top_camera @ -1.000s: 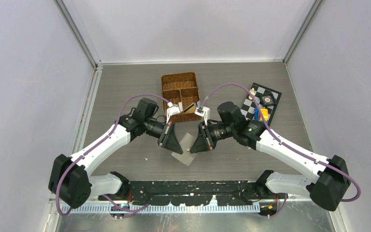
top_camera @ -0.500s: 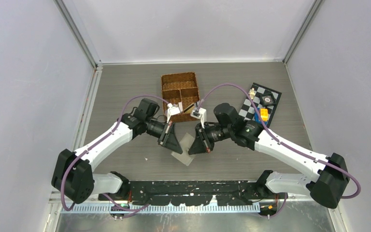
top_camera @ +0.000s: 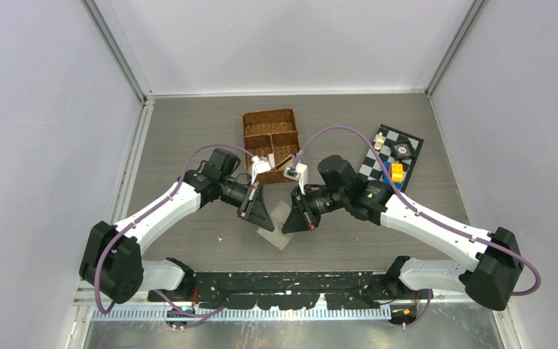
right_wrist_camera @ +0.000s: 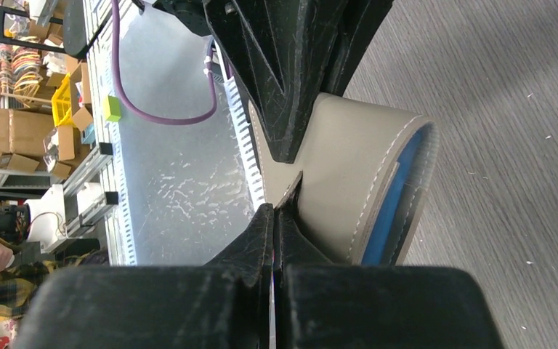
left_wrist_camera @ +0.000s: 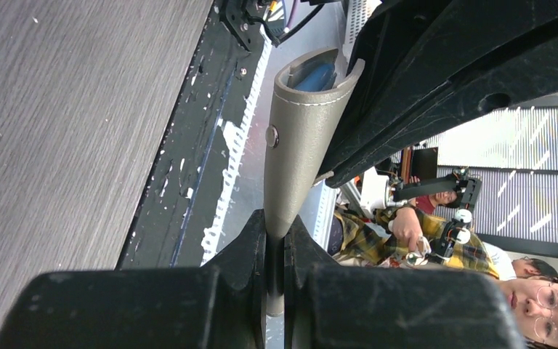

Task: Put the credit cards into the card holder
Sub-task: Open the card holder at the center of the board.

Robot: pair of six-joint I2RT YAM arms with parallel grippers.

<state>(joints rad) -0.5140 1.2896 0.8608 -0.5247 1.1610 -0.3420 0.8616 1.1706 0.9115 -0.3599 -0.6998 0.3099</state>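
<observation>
Well, both of my hands are on the card holder (top_camera: 279, 222), which sits just on the near side of the wicker basket (top_camera: 270, 131), between the basket and my own bases. My left gripper (top_camera: 259, 212) is pressed tight on one thin edge of it; my left wrist camera shows the left gripper (left_wrist_camera: 275, 234) with its fingers squeezed onto the grey-olive cover of the card holder (left_wrist_camera: 296, 145), a small round snap stud (left_wrist_camera: 271, 134) on the outside and a bit of light-blue sleeve at the far, curled end. My right gripper (top_camera: 295, 217) comes in from the other side, facing the left one. In its own camera the right gripper (right_wrist_camera: 275, 218) has its tips closed on a pale corner of the card holder (right_wrist_camera: 349, 178), whose stitched cover bows open with a blue lining along the rim.

A thin tan strip (top_camera: 285, 161) leans in the basket's near right compartment; it may be one of the credit cards, though I can't be sure from above. Right of the basket lies a checkered mat (top_camera: 375, 163) with a small orange block (top_camera: 397, 171) on it. Print on the cardboard boxes (right_wrist_camera: 14, 138) past the table is too blurred to read.
</observation>
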